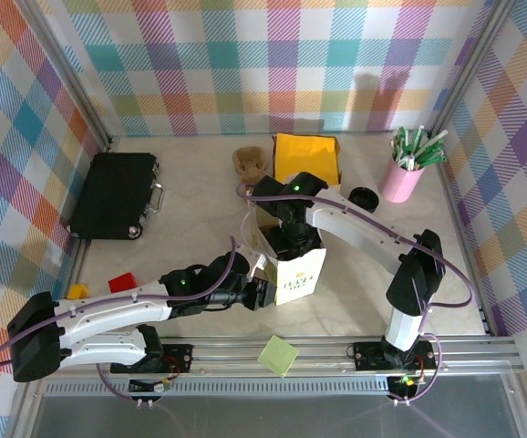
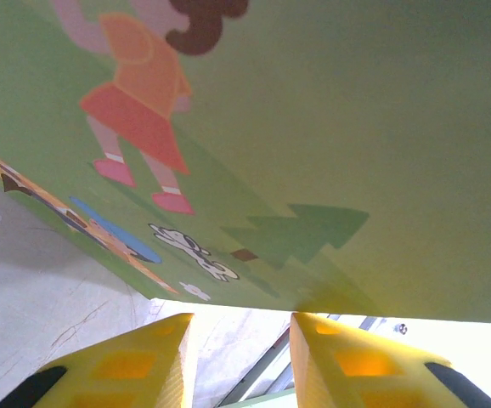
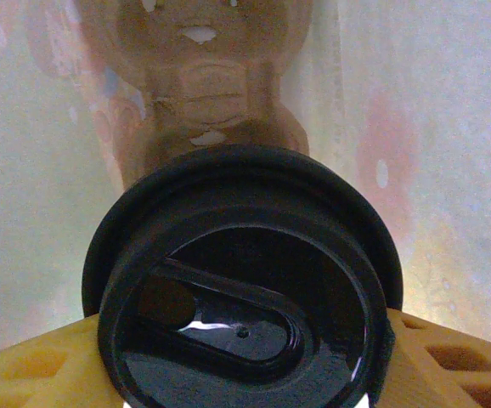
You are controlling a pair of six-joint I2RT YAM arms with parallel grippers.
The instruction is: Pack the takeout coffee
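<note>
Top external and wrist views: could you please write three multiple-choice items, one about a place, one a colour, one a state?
1. Where does the pink cup of sticks stand? A near left corner; B middle of the table; C far right corner.
2. What colour is the case on the left? A black; B yellow; C pink.
3. The takeout coffee is: A lying on the table; B held by the right gripper inside the paper bag; C lidless.
Answers: C, it stands far back on the right; A, the case is black; B, yellow fingers flank its black lid between paper walls.
</note>
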